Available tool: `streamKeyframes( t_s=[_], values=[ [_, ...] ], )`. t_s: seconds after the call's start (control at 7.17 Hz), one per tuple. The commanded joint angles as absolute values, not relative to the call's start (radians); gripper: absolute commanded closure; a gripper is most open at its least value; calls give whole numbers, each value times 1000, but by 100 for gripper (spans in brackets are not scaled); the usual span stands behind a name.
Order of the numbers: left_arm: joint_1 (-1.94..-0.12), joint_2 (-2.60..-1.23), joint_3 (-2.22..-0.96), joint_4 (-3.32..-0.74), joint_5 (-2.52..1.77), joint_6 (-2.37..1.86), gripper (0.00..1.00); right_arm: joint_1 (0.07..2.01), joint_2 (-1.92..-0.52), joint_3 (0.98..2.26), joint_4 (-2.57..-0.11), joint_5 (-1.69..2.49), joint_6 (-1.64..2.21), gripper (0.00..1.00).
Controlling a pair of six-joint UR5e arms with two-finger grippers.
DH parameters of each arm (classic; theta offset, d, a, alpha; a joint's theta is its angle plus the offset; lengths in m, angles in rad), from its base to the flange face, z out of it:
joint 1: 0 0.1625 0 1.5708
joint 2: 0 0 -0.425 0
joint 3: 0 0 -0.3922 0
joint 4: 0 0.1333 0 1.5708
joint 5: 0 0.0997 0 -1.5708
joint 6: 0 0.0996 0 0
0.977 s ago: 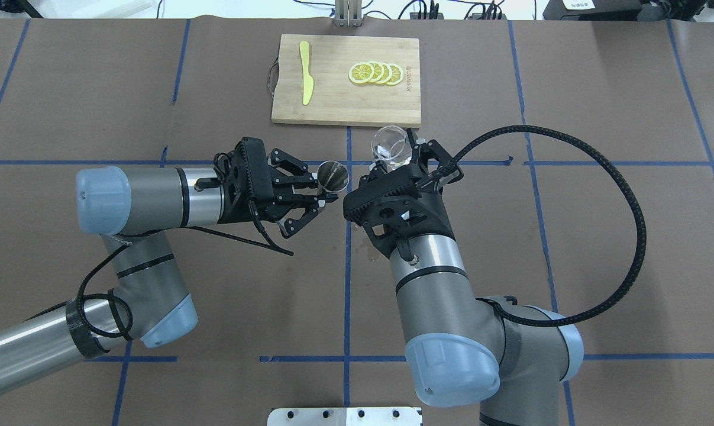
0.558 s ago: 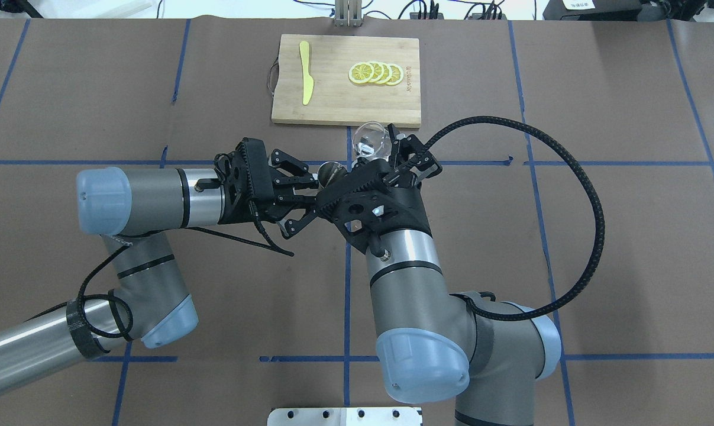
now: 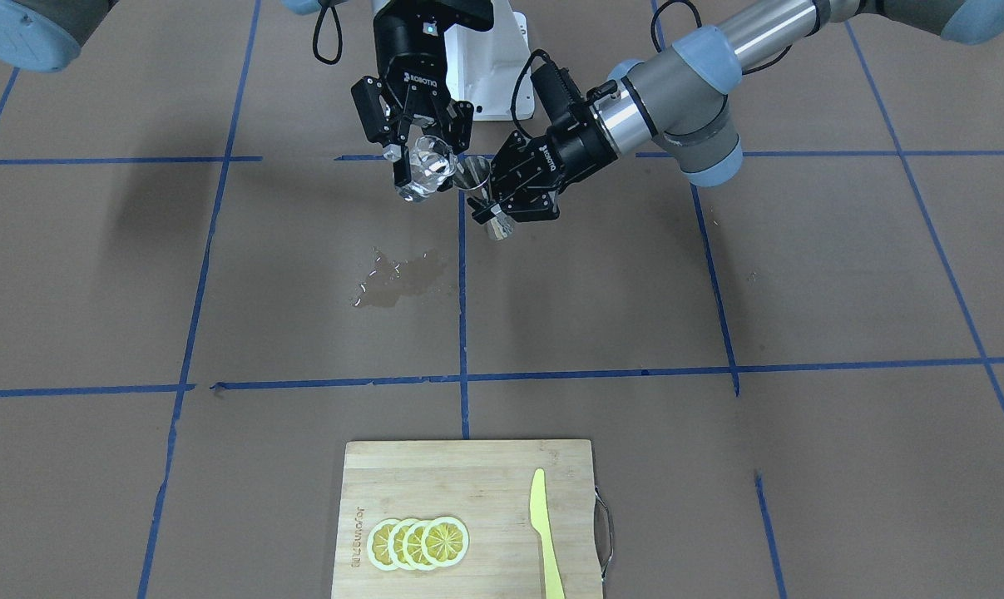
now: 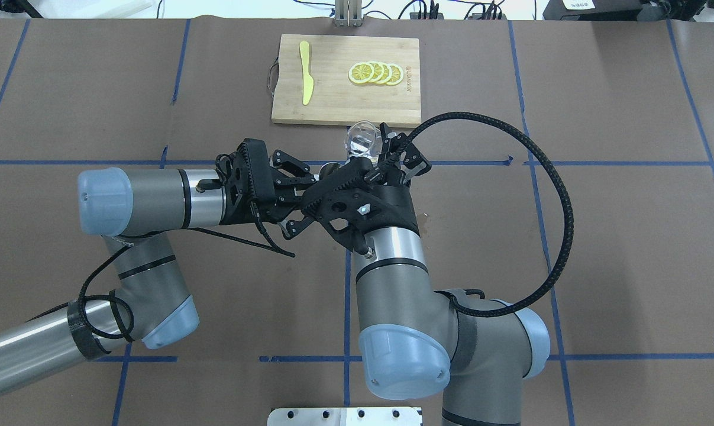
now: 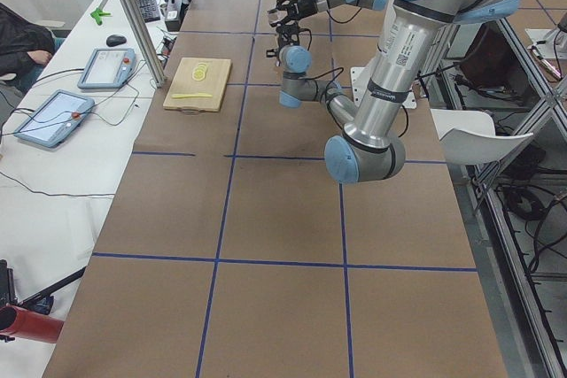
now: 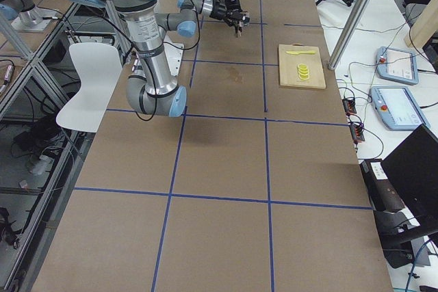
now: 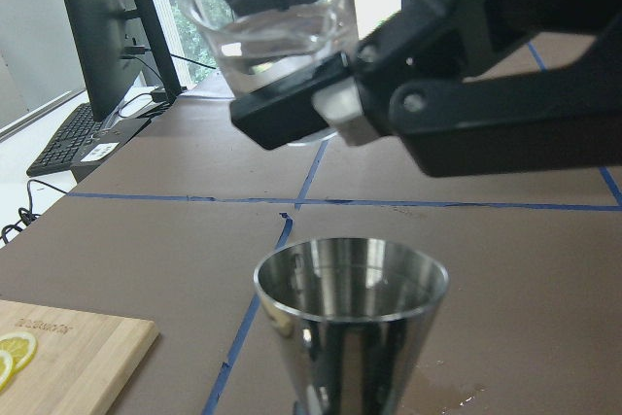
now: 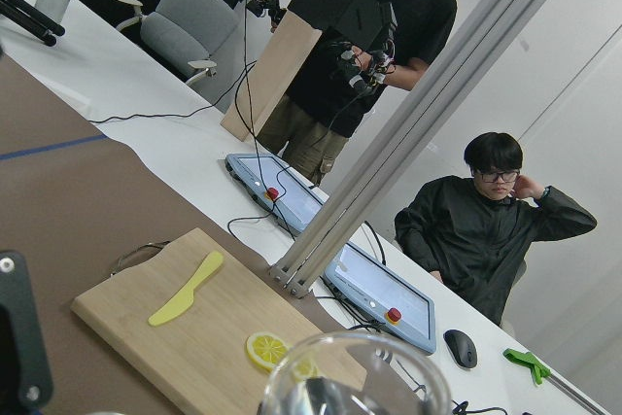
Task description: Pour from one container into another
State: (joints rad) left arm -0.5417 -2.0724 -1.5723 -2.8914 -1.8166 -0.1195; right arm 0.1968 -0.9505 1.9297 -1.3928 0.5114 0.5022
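The clear glass beaker [image 3: 423, 170] with some clear liquid in it hangs in the air, and my right gripper [image 3: 422, 166] is shut on it. Just beside it, my left gripper [image 3: 492, 202] is shut on the waist of the steel jigger [image 3: 476, 185], whose open mouth faces up. In the left wrist view the beaker [image 7: 277, 31] sits slightly tilted, above and just beyond the jigger's mouth [image 7: 350, 284]. From overhead the beaker [image 4: 362, 139] shows past my right wrist, which hides most of the jigger [image 4: 328, 170]. The beaker's rim [image 8: 355, 371] fills the bottom of the right wrist view.
A wet patch [image 3: 398, 279] marks the brown paper below the grippers. A wooden cutting board [image 4: 333, 100] at the far side carries lemon slices [image 4: 375, 73] and a yellow knife [image 4: 306, 71]. Two people [image 8: 486, 230] and tablets [image 8: 292, 206] are beyond the table's far edge.
My right arm has swung left, carrying the beaker from right of the centre line to right beside the jigger. The left arm and jigger have stayed put.
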Motion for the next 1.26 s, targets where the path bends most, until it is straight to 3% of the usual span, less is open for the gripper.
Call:
streamKeyframes(
  t_s=[0.0,1.12],
  values=[
    [-541,-2072,-1572,-2892,-1818,-120,100,198,-936,1925,-1446,509,491,100],
    [-538,-2077,-1572,-2890,-1818,-120,100,196,-913,1891,-1466,469,373,100]
  ],
)
